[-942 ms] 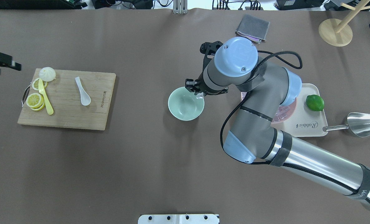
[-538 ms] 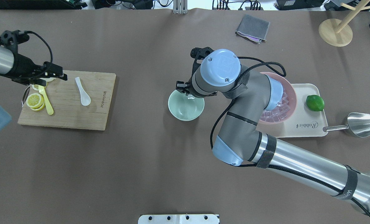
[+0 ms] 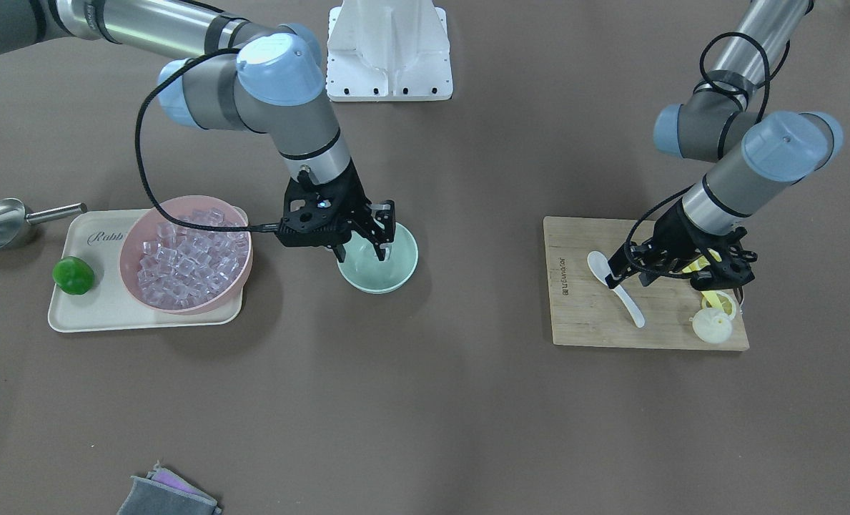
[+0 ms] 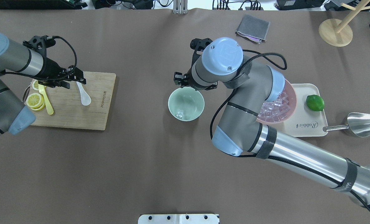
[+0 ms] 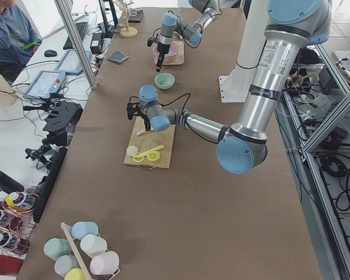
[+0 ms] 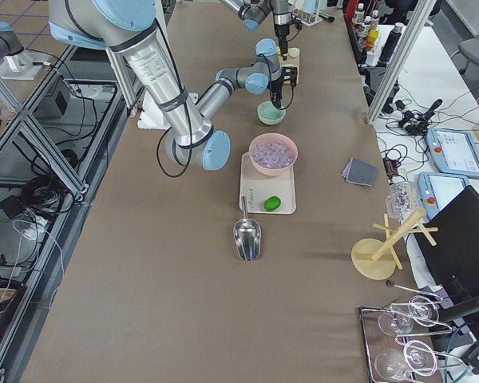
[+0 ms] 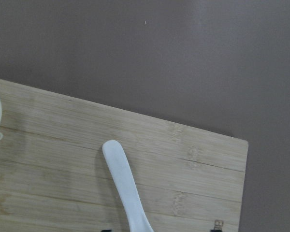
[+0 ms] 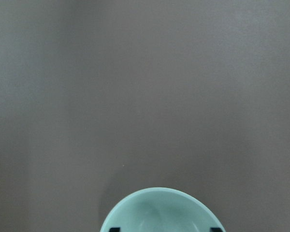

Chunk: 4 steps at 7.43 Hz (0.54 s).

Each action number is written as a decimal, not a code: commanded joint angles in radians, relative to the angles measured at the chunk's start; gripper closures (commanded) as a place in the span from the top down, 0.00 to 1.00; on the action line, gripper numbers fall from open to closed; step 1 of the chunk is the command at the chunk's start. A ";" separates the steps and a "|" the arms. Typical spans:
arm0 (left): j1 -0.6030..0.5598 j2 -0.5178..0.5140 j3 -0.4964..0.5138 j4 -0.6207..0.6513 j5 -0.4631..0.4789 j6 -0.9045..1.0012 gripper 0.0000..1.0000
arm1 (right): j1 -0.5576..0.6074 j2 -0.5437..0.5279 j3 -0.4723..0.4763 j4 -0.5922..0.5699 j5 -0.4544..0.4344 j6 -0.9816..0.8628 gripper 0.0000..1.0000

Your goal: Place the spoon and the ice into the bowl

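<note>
Ice (image 4: 179, 114) done: one clear cube down inside green bowl (image 4: 191, 97), at 7 o'clock on its floor. Spoon (image 4: 84, 94) not yet moved, flat on cutting board (image 4: 79, 116), out at 9 o'clock from bowl, well apart. Roughly half done by my read; pickup, carry and drop of spoon left.

Right gripper (image 3: 364, 250) over bowl's 12 o'clock rim, fingers spread, nothing between them. Left gripper (image 4: 75, 81) above spoon handle, fingers wide apart either side of it per wrist view, no grip yet; contact with board not clear.

At 3 o'clock from bowl: pink bowl (image 4: 293, 95) of spare cubes on cream tray (image 4: 309, 90), lime (image 4: 315, 103) beside it, steel scoop (image 4: 360, 124) just off tray edge.

Text: "Rabbit"-style script on tray, last letter doubtful. Small stamp on board, too small to read. Lettering on right arm's strap, also unreadable.
</note>
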<state>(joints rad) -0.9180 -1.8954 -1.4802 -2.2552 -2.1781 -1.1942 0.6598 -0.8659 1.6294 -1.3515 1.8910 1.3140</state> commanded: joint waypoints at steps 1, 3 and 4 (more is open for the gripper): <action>0.002 -0.011 0.037 0.000 0.001 -0.001 0.60 | 0.131 -0.152 0.197 -0.072 0.159 -0.101 1.00; 0.005 -0.005 0.035 0.000 0.001 -0.004 0.60 | 0.172 -0.163 0.188 -0.086 0.188 -0.119 1.00; 0.008 -0.007 0.043 0.000 0.001 -0.004 0.60 | 0.197 -0.176 0.188 -0.087 0.204 -0.130 1.00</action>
<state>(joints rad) -0.9127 -1.9022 -1.4433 -2.2550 -2.1767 -1.1972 0.8276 -1.0253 1.8158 -1.4341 2.0748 1.2001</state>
